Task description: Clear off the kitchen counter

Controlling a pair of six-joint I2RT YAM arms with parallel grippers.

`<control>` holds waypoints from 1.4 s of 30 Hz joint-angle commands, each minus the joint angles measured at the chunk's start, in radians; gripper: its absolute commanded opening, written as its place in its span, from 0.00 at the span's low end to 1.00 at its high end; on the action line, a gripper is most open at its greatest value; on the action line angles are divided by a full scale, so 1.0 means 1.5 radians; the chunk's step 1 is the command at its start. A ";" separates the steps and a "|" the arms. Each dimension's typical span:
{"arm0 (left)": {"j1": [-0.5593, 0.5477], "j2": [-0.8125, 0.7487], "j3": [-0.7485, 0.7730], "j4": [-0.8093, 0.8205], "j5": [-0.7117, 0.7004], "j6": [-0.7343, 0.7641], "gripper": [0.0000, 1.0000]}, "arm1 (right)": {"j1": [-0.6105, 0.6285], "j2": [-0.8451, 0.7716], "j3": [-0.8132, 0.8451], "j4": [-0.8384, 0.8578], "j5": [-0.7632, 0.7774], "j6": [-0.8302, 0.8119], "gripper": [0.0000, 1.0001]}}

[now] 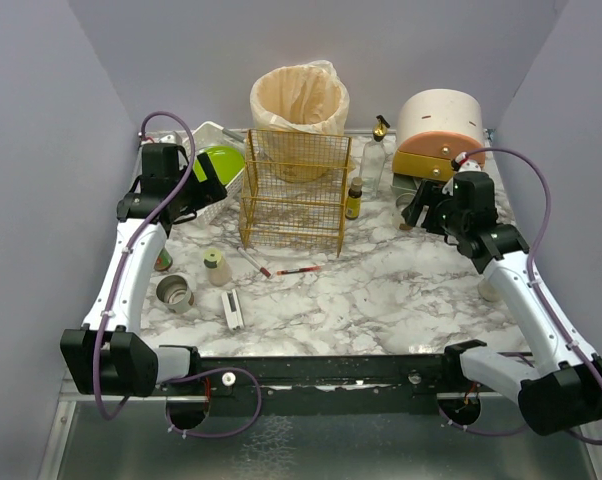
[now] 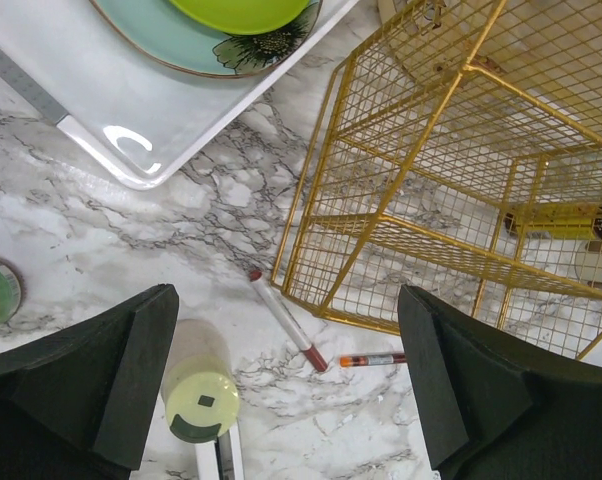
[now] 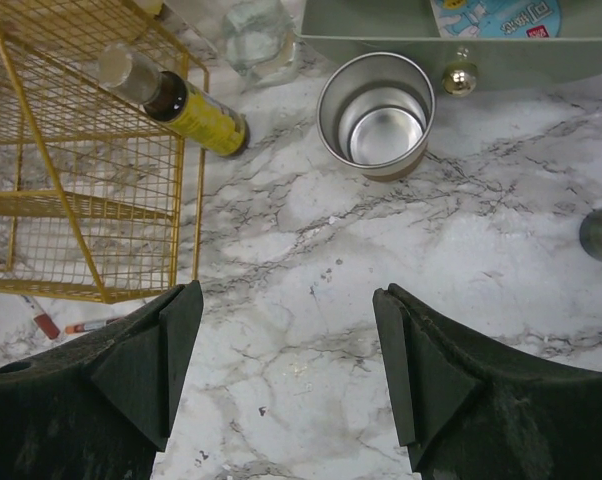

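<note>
Marble-patterned white counter [image 1: 381,290] with grey veins fills the overhead view, both arm bases along its near edge. Left tool [image 1: 203,182] hangs over the far-left corner, above a white tray [image 1: 209,130] carrying a green plate [image 1: 221,160]. Right tool [image 1: 421,210] hangs at far right, in front of a cream and orange bread box [image 1: 439,135]. Gold wire rack [image 1: 296,190] stands mid-counter, a bagged bin [image 1: 299,105] behind it. Just right of the rack: small brown bottle [image 1: 354,200] with a yellow label, clear bottle [image 1: 374,160] behind that. Near left: steel cup [image 1: 174,293], pale-lidded jar [image 1: 217,268], flat white device [image 1: 233,310], a white pen [image 1: 253,262] and a red pen [image 1: 299,270] lying end to end. Left wrist view: dark fingers [image 2: 111,380] spread wide, nothing between them; bare marble, the jar and both pens lie below, with the rack to the right and the tray corner at upper left holding a teal flowered plate [image 2: 181,40] under the green one. Right wrist view: fingers [image 3: 151,360] well apart, gripping nothing, over bare marble; a second steel cup [image 3: 375,115] stands ahead, mouth up, just below a gold drawer knob [image 3: 460,80]; the brown bottle is beside the rack's corner.
</note>
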 commanded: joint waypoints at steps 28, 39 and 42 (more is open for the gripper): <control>-0.011 -0.020 0.006 0.035 -0.019 0.003 0.99 | -0.054 0.257 0.023 0.145 0.158 0.028 0.66; -0.011 -0.014 0.013 0.037 -0.003 0.000 0.99 | -0.072 0.325 0.033 0.215 0.151 0.043 0.58; -0.011 -0.016 0.014 0.036 -0.003 0.002 0.99 | -0.074 0.350 0.047 0.221 0.150 0.045 0.56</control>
